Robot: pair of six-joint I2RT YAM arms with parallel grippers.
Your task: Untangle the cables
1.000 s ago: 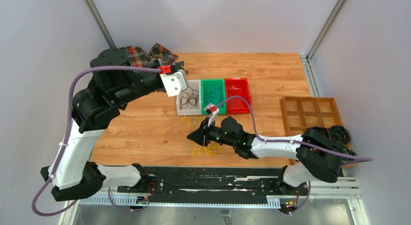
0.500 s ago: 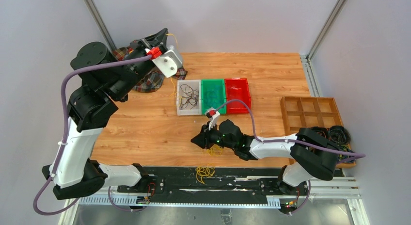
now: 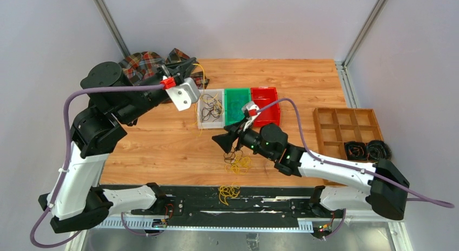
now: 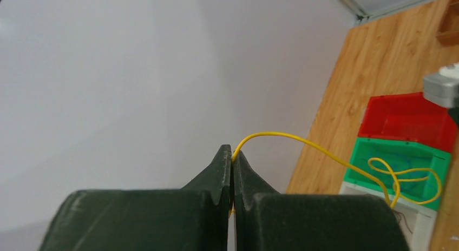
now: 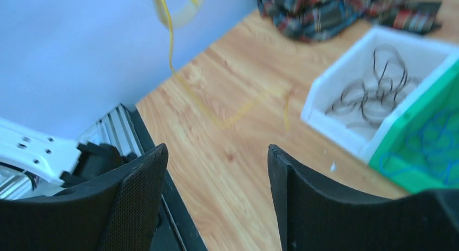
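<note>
Robotics laboratory test cell. Identified by: a left arm (image 3: 81, 170) and a right arm (image 3: 330, 167), bolted to a metal rail (image 3: 281, 206) at the near edge of a wooden tabletop (image 3: 162, 143); plain white wall panels (image 3: 243, 24) framed by aluminium posts (image 3: 108, 19); a row of white, green and red plastic bins (image 3: 238, 91), the white one loaded with short cables (image 3: 211, 107); a compartmented wooden tray (image 3: 346, 124).

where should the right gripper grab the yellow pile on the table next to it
Probably one outer loop of the yellow pile, from straight above. It lies flat on the table as loose curls mixed with black strands, so a sideways approach would likely push it. The right gripper is open beside it; the left gripper is shut on another yellow cable.
</note>
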